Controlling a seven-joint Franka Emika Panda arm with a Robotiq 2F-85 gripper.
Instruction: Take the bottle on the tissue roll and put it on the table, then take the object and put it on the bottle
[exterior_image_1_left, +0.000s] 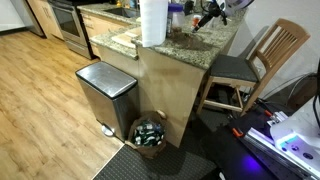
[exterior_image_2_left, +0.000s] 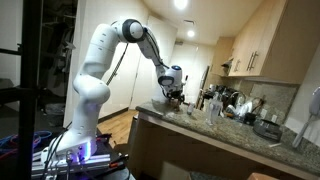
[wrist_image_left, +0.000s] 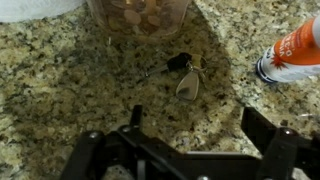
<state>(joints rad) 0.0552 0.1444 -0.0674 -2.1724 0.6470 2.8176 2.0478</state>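
My gripper (wrist_image_left: 195, 125) hangs open just above the speckled granite table (wrist_image_left: 60, 80), with bare counter between its dark fingers (wrist_image_left: 134, 118). Just ahead of it lies a small object (wrist_image_left: 181, 72), black at one end with a beige tag. An orange-and-white bottle (wrist_image_left: 293, 48) rests on the table at the right edge of the wrist view, apart from the gripper. The white tissue roll (wrist_image_left: 35, 8) shows at the top left, and it stands tall on the table (exterior_image_1_left: 190, 45) in an exterior view (exterior_image_1_left: 152, 22). In both exterior views the gripper (exterior_image_1_left: 211, 12) (exterior_image_2_left: 174, 92) hovers over the table (exterior_image_2_left: 220, 135).
A clear container of nuts (wrist_image_left: 140, 15) stands just beyond the small object. Jars and kitchenware (exterior_image_2_left: 235, 105) crowd the counter's far end. Below the counter are a steel pedal bin (exterior_image_1_left: 105, 92) and a paper bag (exterior_image_1_left: 150, 132). A wooden chair (exterior_image_1_left: 262, 58) stands beside the counter.
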